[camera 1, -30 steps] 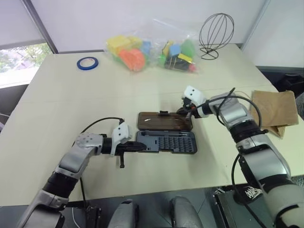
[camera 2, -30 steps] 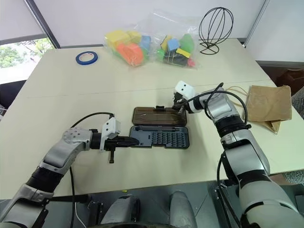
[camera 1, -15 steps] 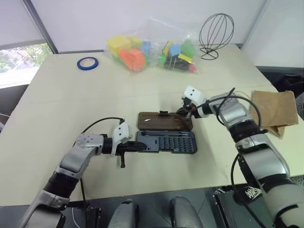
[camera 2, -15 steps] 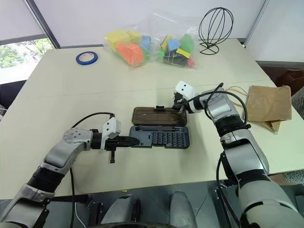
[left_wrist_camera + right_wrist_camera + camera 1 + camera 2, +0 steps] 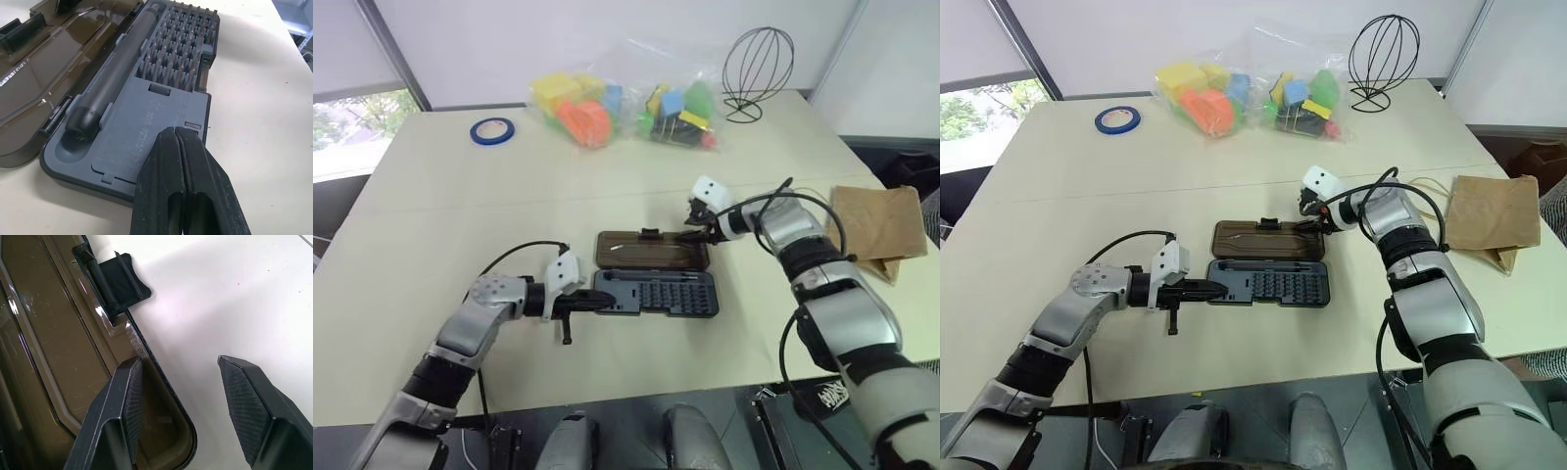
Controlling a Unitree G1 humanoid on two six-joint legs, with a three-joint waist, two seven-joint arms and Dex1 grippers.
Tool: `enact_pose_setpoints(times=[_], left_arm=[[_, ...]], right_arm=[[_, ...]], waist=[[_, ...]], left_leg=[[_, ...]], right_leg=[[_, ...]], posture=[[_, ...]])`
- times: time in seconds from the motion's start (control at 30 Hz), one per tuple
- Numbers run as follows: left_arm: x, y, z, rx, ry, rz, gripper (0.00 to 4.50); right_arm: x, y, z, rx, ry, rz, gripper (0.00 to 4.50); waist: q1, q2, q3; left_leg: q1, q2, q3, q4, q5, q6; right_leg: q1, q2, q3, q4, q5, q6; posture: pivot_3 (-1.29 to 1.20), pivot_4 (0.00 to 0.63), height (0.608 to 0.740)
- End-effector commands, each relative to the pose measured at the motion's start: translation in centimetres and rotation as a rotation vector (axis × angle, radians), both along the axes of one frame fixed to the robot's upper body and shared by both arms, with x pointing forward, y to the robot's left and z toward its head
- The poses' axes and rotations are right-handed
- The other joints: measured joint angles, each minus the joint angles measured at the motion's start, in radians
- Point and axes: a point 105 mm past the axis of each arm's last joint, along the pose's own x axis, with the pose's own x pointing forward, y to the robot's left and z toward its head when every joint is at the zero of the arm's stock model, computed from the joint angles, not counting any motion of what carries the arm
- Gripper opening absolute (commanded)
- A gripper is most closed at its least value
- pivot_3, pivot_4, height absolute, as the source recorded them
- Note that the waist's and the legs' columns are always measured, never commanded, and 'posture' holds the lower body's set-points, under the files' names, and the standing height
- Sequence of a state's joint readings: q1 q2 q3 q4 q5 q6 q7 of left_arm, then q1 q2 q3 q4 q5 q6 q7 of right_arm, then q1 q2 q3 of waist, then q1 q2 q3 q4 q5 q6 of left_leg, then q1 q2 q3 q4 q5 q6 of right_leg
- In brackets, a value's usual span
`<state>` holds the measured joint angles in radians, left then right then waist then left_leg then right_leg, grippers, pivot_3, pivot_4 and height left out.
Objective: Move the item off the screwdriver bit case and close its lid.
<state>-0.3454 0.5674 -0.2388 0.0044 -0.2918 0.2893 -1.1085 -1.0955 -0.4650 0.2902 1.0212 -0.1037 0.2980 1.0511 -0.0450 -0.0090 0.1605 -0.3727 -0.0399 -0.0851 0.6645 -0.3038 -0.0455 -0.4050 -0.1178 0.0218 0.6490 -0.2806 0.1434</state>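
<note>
Head views: the paper bag [image 5: 879, 227] is already off, lying at the right edge of frame, well apart from the bit case [image 5: 658, 292] at centre. So I'm on the lid-closing step. The lid [image 5: 652, 249] lies flat open on the table [image 5: 440, 215], just above the tray in frame.

Left wrist view: left gripper [image 5: 179, 142] is closed with nothing in it, tips pressed on the tray's end next to the driver handle [image 5: 110, 81]; I read that as bracing the case.

Right wrist view: right gripper [image 5: 178, 396] is roughly half open, holding nothing, straddling the lid's rounded corner, near the latch tab [image 5: 120, 276].

Next: get under or pinch that edge and swing the lid over the hinge.

Clutter: toy bags [image 5: 626, 103], tape roll [image 5: 490, 129] and wire stand [image 5: 759, 59] sit along the top, not blocking.
</note>
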Motion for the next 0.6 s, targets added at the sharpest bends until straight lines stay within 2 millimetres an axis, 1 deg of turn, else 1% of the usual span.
enact_pose_setpoints(times=[0.03, 0.1, 0.2, 0.23, 0.5, 0.6], left_arm=[[0.0, 0.27, 0.12, 0.003, -0.02, 0.015, 0.0], [-0.02, 0.27, 0.11, 0.002, -0.021, 0.018, 0.0], [-0.06, 0.27, 0.09, 0.002, -0.022, 0.022, 0.0], [-0.07, 0.28, 0.09, 0.002, -0.023, 0.023, 0.0], [0.03, 0.4, 0.16, 0.0, -0.029, 0.04, 0.0], [0.06, 0.48, 0.17, 0.0, -0.028, 0.043, 0.0]], right_arm=[[-0.7, -1.23, -2.44, -0.062, 0.09, -0.037, 2.25], [-0.76, -1.43, -2.66, -0.072, 0.101, -0.04, 1.69], [-0.75, -1.58, -2.72, -0.081, 0.103, -0.037, 0.3], [-0.74, -1.62, -2.72, -0.085, 0.102, -0.034, 0.02], [-0.92, -1.62, -3.03, -0.101, 0.109, -0.014, 0.02], [-0.79, -1.45, -2.67, -0.121, 0.071, 0.022, 0.02]], waist=[[0.0, 0.0, 0.0], [0.0, 0.0, 0.0], [0.0, 0.0, -0.001], [0.0, -0.001, -0.002], [0.0, -0.002, -0.002], [0.0, -0.002, -0.002]], left_leg=[[0.0, 0.0, 0.0, 0.0, 0.0, 0.0], [0.0, 0.0, 0.0, 0.0, 0.0, 0.0], [0.002, 0.0, 0.0, 0.0, -0.001, 0.001], [0.002, 0.0, 0.0, 0.0, -0.001, 0.002], [0.003, 0.0, 0.0, 0.0, -0.001, 0.002], [0.003, 0.0, 0.0, 0.0, -0.001, 0.002]], right_leg=[[0.0, 0.0, 0.0, 0.0, 0.0, 0.0], [0.0, 0.0, 0.0, 0.0, 0.0, 0.0], [0.002, 0.0, 0.0, 0.0, 0.0, 0.0], [0.002, 0.0, 0.0, 0.0, 0.0, 0.0], [0.003, 0.0, 0.0, 0.0, 0.0, 0.0], [0.003, 0.0, 0.0, 0.0, 0.0, 0.0]], posture=[[0.0, 0.15, 0.74], [0.0, 0.15, 0.74], [0.0, 0.15, 0.74], [0.0, 0.15, 0.74], [0.0, 0.15, 0.74], [0.0, 0.15, 0.74]])
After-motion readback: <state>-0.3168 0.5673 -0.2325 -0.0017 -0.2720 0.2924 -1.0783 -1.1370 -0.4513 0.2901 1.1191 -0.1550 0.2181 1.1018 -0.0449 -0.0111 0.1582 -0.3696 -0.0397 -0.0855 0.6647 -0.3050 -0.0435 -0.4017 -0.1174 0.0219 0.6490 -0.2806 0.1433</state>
